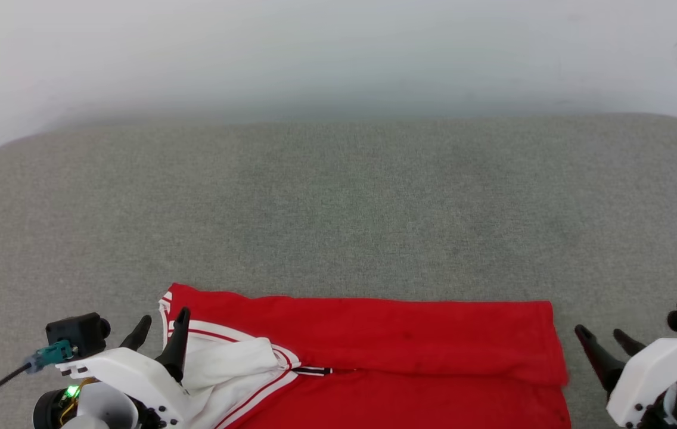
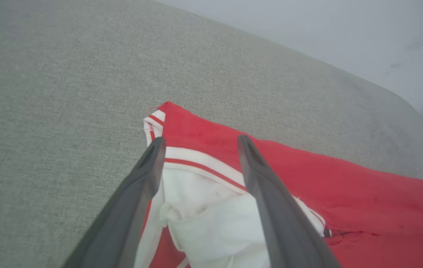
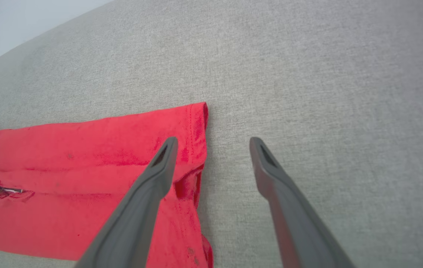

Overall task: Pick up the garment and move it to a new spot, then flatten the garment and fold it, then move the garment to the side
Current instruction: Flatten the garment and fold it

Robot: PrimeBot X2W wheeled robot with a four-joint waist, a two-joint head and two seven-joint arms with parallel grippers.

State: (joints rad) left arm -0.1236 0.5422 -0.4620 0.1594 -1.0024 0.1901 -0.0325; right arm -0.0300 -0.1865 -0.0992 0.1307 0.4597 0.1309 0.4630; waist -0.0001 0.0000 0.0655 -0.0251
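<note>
The garment point(image 1: 410, 339) lies folded into a long red band at the near edge of the grey padded surface point(image 1: 338, 208), with its white sleeve point(image 1: 225, 357) and striped trim bunched at the end toward my left. My left gripper point(image 1: 165, 316) hangs over that sleeve end, fingers spread and holding nothing, one tip at the striped edge and the other over the trim, though I cannot quite tell whether they touch the cloth. My right gripper point(image 1: 598, 330) is also spread wide and empty, just beside the red hem at the opposite end.
</note>
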